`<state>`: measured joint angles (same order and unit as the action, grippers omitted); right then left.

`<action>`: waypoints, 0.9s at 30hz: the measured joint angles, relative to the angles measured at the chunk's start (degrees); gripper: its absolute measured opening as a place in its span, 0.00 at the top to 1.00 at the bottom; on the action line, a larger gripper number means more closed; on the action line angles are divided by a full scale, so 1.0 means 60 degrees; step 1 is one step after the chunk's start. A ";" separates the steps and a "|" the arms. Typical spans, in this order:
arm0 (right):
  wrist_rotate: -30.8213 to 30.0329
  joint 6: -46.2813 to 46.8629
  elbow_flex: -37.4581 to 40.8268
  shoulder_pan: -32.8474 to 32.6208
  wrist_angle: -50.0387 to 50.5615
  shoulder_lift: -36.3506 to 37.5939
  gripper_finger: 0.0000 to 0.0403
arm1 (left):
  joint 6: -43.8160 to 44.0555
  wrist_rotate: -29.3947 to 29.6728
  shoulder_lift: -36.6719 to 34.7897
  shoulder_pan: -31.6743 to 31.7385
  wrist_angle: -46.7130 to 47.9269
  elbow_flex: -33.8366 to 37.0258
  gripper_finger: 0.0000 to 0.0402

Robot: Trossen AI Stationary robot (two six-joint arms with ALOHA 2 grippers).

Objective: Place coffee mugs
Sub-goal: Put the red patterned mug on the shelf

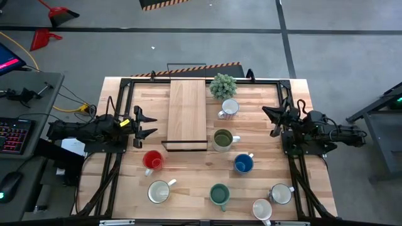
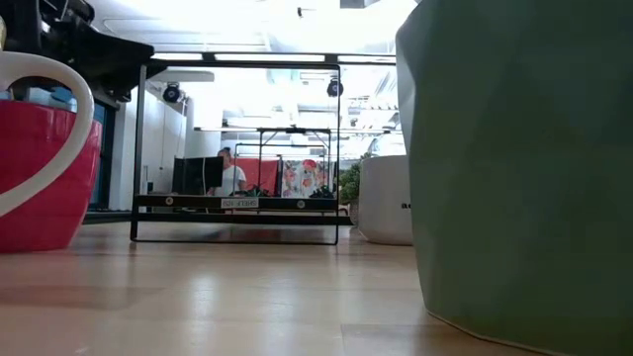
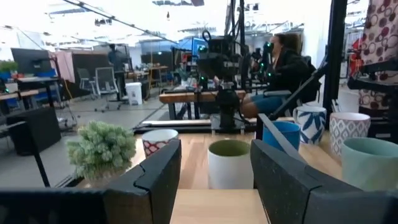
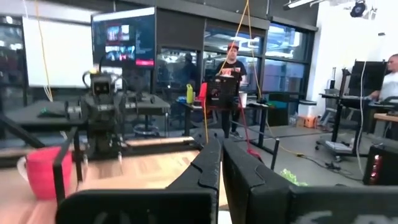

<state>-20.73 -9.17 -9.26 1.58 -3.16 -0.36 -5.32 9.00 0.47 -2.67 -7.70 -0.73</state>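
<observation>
Nearest, along the bottom of the high view, we see four mugs: a cream mug (image 1: pixel 159 191), a teal mug (image 1: pixel 219 194), and two white mugs (image 1: pixel 262 209) (image 1: pixel 281 194) at lower right. Above them sit the red mug (image 1: pixel 152 161) at centre left, the blue mug (image 1: pixel 243 163), the olive mug (image 1: pixel 222 140) and a patterned white mug (image 1: pixel 229 108), all upright on the table (image 1: pixel 188 169). Our left gripper (image 1: pixel 143 124) hangs at middle left with its jaws spread and nothing between them, the red mug just below it. Our right gripper (image 1: pixel 271 120) at middle right is clenched tight on nothing, apart from every mug. Farthest up are the board (image 1: pixel 187 113) and the plant (image 1: pixel 223 85).
</observation>
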 joint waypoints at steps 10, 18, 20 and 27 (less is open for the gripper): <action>-0.0430 0.1456 0.0000 -0.0004 0.0380 -0.0004 1.00 | -0.0341 0.1814 0.0000 0.0003 -0.0423 0.0000 0.54; -0.0765 0.0329 -0.0441 -0.0002 -0.0219 -0.0900 1.00 | 0.0101 0.1071 0.0000 0.0003 0.0019 0.0000 0.54; -0.0727 0.0452 -0.0797 0.0000 0.0021 -0.1502 0.99 | 0.0150 0.0965 0.0000 -0.0004 0.0010 0.0000 0.54; -0.0635 0.0467 -0.2840 -0.0004 0.0509 -0.4615 0.86 | 0.0094 0.0951 0.0000 -0.0001 -0.0033 0.0000 0.54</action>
<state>-24.54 -6.37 -26.30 1.56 -0.11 -28.05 -4.75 14.70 0.47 -2.68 -7.90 -0.73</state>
